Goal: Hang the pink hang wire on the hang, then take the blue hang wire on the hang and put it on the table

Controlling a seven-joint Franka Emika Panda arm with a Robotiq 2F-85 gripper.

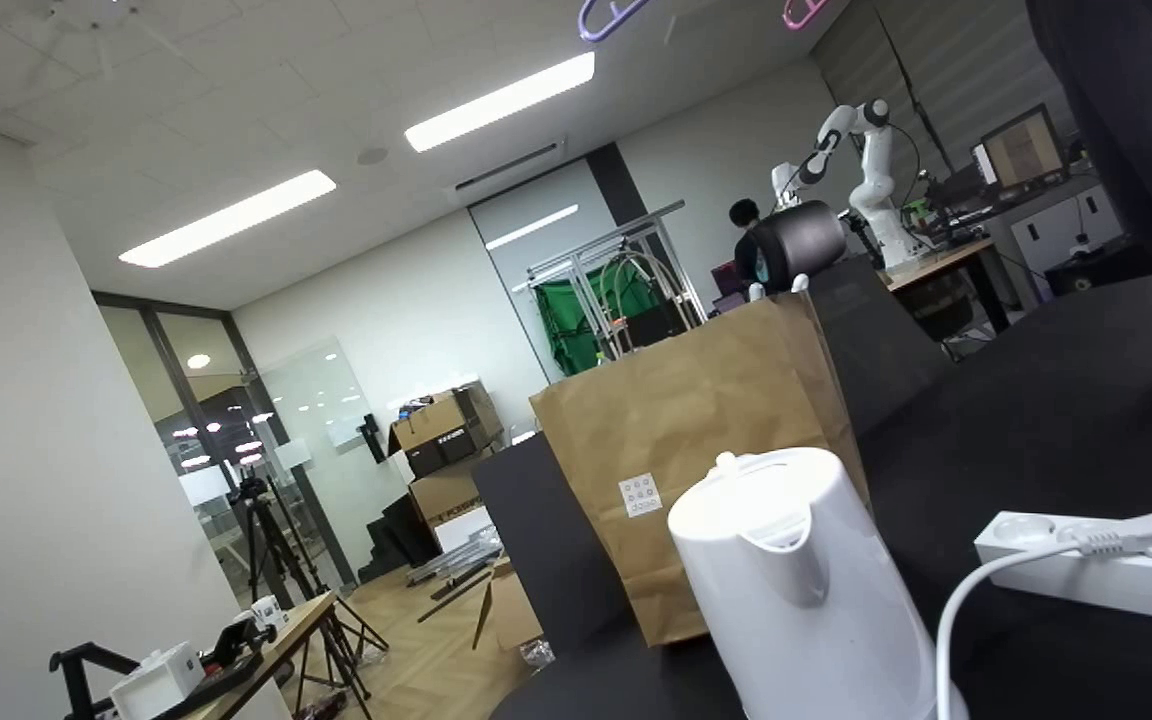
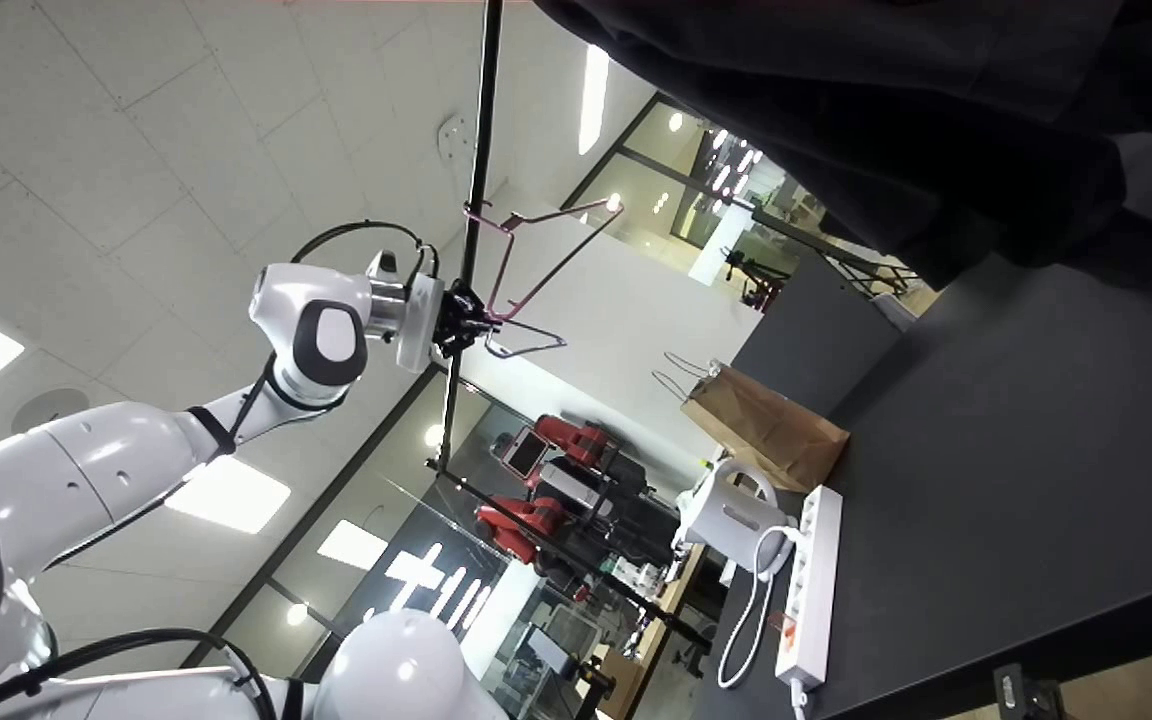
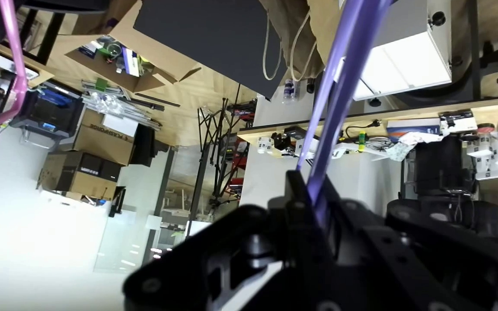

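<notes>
The pink hang wire [image 2: 558, 269] shows in an exterior view with its hook at a slanted black rod [image 2: 483, 110]. It seems to hang there. Only its pink corner [image 1: 798, 21] shows at the top of an exterior view, and part of it [image 3: 20, 82] at the left of the wrist view. My gripper [image 3: 311, 183] is shut on the blue hang wire [image 3: 339, 108], whose wires extend from the fingertips. In an exterior view the gripper [image 2: 471, 318] holds the blue hang wire [image 2: 536, 349] beside the rod, high off the dark table [image 2: 986, 450].
On the table stand a brown paper bag [image 2: 766, 420], a white kettle [image 2: 736, 515] and a white power strip [image 2: 811, 600] with its cable. They also show in an exterior view, with the bag [image 1: 696, 420] behind the kettle [image 1: 796, 580]. A dark draped shape [image 2: 836, 120] overhangs the table.
</notes>
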